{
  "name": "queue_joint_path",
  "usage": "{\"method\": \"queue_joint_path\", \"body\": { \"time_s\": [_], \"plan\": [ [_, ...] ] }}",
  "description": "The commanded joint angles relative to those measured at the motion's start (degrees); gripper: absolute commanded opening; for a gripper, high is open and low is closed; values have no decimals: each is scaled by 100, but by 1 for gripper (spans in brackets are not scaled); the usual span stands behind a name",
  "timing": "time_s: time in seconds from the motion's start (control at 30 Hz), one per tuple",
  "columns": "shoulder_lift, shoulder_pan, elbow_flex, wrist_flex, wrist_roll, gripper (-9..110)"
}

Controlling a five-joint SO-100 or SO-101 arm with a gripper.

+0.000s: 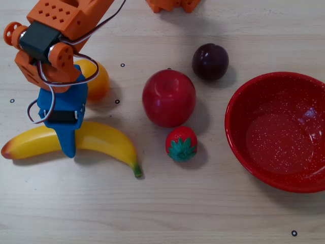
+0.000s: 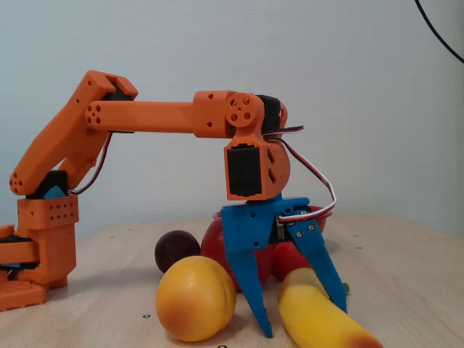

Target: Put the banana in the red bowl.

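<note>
The yellow banana [image 1: 104,140] lies flat on the wooden table at the left of the overhead view, its orange-red tip to the left and its green stem to the lower right. It also shows in the fixed view [image 2: 322,322]. My blue gripper [image 1: 67,137] is lowered over the banana's middle. Its jaws are spread, one finger on each side of the fruit, as the fixed view [image 2: 303,321] shows. The banana rests on the table. The red speckled bowl [image 1: 238,134] stands empty at the right edge, far from the gripper.
A round orange-yellow fruit [image 1: 96,79] sits just left of the gripper, close to it in the fixed view [image 2: 196,297]. A red apple [image 1: 168,97], a dark plum [image 1: 209,61] and a strawberry [image 1: 181,144] lie between banana and bowl. The arm's base [image 2: 36,246] stands at the left.
</note>
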Motion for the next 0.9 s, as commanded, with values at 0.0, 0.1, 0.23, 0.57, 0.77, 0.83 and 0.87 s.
{"method": "queue_joint_path", "body": {
  "time_s": [0.0,0.1,0.23,0.57,0.77,0.83,0.87],
  "plan": [
    [308,-88,-422,18,141,25],
    [299,-105,-422,-18,185,20],
    [290,-123,-466,-44,185,11],
    [404,-105,-1081,264,-536,0],
    [721,0,-1468,677,-940,0],
    [896,44,-1538,800,-1046,0],
    [1002,70,-1564,853,-1116,0]
  ]
}}
